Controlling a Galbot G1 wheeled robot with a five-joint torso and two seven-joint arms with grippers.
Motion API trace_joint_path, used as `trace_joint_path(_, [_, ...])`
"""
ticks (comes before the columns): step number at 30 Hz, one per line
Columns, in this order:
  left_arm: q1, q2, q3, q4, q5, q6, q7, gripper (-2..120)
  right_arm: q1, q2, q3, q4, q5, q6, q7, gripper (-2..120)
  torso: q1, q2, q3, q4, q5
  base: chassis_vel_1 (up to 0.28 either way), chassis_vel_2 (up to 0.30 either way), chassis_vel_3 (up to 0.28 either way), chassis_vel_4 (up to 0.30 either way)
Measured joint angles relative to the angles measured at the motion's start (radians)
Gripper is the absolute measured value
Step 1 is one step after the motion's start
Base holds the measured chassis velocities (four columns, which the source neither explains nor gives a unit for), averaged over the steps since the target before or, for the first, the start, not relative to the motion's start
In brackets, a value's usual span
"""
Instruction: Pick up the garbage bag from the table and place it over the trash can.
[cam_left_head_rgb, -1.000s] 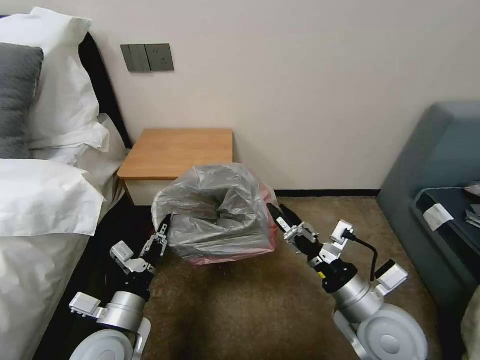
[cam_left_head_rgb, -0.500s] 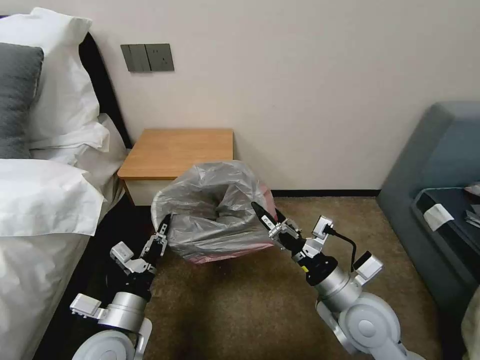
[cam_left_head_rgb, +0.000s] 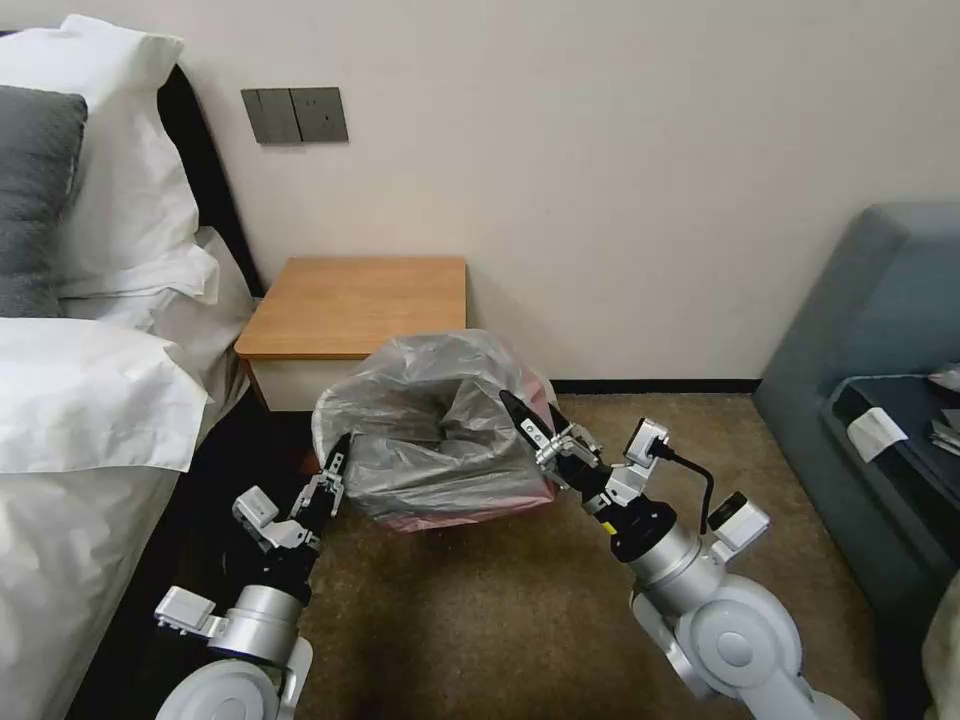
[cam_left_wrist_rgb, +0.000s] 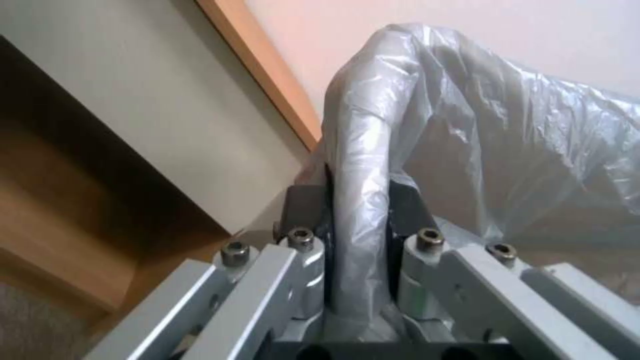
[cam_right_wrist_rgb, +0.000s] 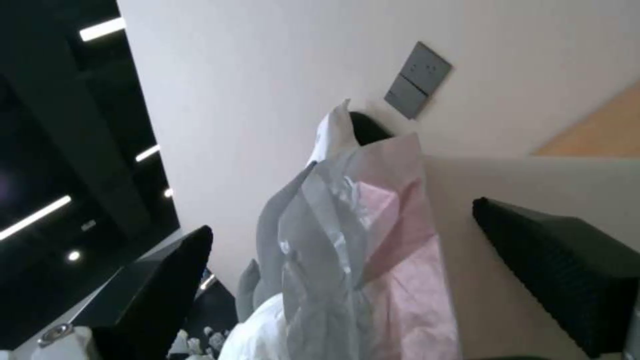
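Note:
The grey translucent garbage bag (cam_left_head_rgb: 430, 430) is draped over the trash can, which it hides, on the carpet in front of the table (cam_left_head_rgb: 360, 300). Its pink-red edge hangs low at the front. My left gripper (cam_left_head_rgb: 338, 465) is at the bag's left side. In the left wrist view the left gripper (cam_left_wrist_rgb: 357, 200) is shut on a plastic-wrapped fold of the garbage bag (cam_left_wrist_rgb: 500, 130). My right gripper (cam_left_head_rgb: 530, 410) is at the bag's right side. The right wrist view shows the right gripper (cam_right_wrist_rgb: 340, 216) open, with its fingers on either side of the garbage bag's (cam_right_wrist_rgb: 360, 260) upright edge.
A bed with white pillows (cam_left_head_rgb: 90, 380) lies close on the left. A blue-grey sofa (cam_left_head_rgb: 870, 380) stands on the right. The wall with a switch plate (cam_left_head_rgb: 295, 115) is behind the table. Brown carpet (cam_left_head_rgb: 500, 620) lies open in front of the bag.
My right gripper has moved left and forward, from beside the bag to astride its right edge. My left gripper has shifted slightly right, still shut on the bag, and the bag has shifted slightly too.

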Motion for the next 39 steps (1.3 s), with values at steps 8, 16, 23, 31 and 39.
trace_joint_path(8, [0.004, -0.004, 0.002, -0.009, 0.009, -0.005, 0.0, 9, -0.001, 0.002, -0.001, 0.008, -0.001, 0.0, 0.005, 82, 0.0, 0.0, 0.0, 0.0, 0.0, 0.0, 0.0, 0.0, 0.0])
trace_joint_path(16, [0.006, -0.003, 0.002, -0.017, 0.011, -0.007, 0.0, 9, 0.005, 0.005, -0.013, 0.011, -0.005, 0.001, 0.007, 48, 0.0, 0.0, 0.0, 0.0, 0.0, 0.0, 0.0, 0.0, 0.0])
trace_joint_path(23, [0.005, -0.001, 0.005, -0.018, 0.014, -0.007, 0.0, 9, 0.016, 0.006, -0.014, 0.011, -0.007, 0.001, 0.011, 27, 0.0, 0.0, 0.0, 0.0, 0.0, 0.0, 0.0, 0.0, 0.0])
trace_joint_path(31, [0.003, 0.0, 0.007, -0.018, 0.02, -0.006, 0.0, 9, 0.023, 0.007, -0.013, 0.011, -0.007, 0.001, 0.015, 0, 0.0, 0.0, 0.0, 0.0, 0.0, 0.0, 0.0, 0.0, 0.0])
trace_joint_path(39, [0.007, 0.002, 0.009, -0.015, 0.036, -0.005, 0.036, 9, 0.049, 0.011, -0.009, 0.005, -0.015, 0.003, 0.028, 0, 0.0, 0.0, 0.0, 0.0001, 0.0, 0.0, 0.0, 0.0, 0.0])
